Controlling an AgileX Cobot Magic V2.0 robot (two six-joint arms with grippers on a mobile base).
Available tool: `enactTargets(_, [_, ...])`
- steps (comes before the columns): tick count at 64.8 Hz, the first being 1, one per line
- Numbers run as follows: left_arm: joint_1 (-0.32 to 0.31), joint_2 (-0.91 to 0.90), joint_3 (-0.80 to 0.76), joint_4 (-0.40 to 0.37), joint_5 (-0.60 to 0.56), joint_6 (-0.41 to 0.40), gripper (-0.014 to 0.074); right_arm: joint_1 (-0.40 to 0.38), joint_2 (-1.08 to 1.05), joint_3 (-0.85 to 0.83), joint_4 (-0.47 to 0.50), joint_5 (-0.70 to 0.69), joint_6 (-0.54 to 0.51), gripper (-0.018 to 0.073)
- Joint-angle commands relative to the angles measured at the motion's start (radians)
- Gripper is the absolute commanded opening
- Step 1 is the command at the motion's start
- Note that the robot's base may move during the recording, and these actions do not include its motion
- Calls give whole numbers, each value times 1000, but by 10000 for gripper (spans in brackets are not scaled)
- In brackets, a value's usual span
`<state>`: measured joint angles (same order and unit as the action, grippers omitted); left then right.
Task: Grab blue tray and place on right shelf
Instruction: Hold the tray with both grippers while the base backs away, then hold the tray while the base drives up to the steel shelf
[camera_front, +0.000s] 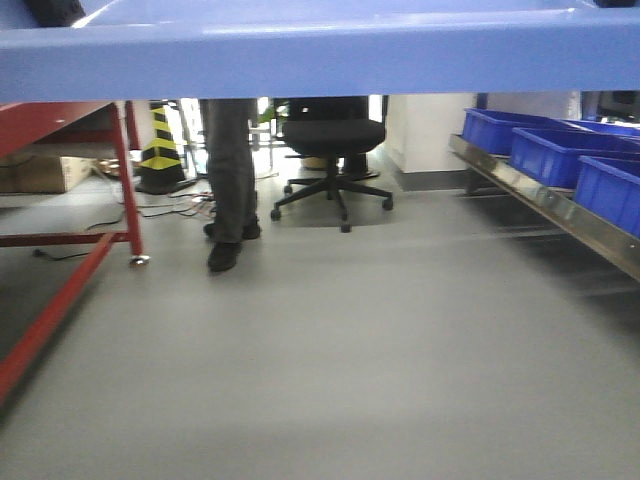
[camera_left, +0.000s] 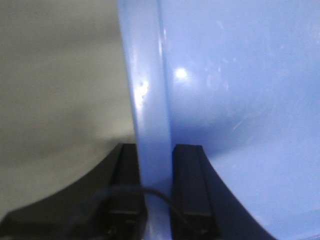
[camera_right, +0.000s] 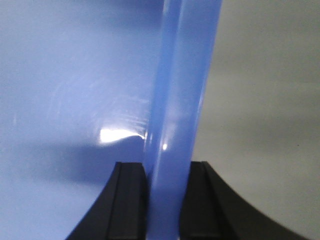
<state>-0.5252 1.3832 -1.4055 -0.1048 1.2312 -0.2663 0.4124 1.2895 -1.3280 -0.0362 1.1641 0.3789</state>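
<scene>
Grey floor (camera_front: 320, 360) stretches ahead in the front view, with a red-framed table (camera_front: 60, 120) at the left and the right shelf (camera_front: 545, 205), lined with deep blue bins (camera_front: 545, 150), at the right. The blue tray (camera_front: 320, 50) hangs across the top of the frame, roughly level, its long axis running side to side, well apart from the shelf. The grab looks done; carrying the tray over and setting it down are left. From the left wrist, the left gripper (camera_left: 156, 150) has its fingers clamped narrow on the tray's rim, one on each side of the wall. From the right wrist, the right gripper (camera_right: 167, 167) pinches the opposite rim the same way, with bare floor beyond.
</scene>
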Motion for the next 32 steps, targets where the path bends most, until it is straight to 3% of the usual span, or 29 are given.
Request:
enactTargets(1, [-12,-35,-24,-13,108,31,-48,-3,-33,-30,-28,-57,-24,56])
enactTargets(32, [-12,-35,-24,-13,108,31,-48,-3,-33,-30,-28,-57,-24,56])
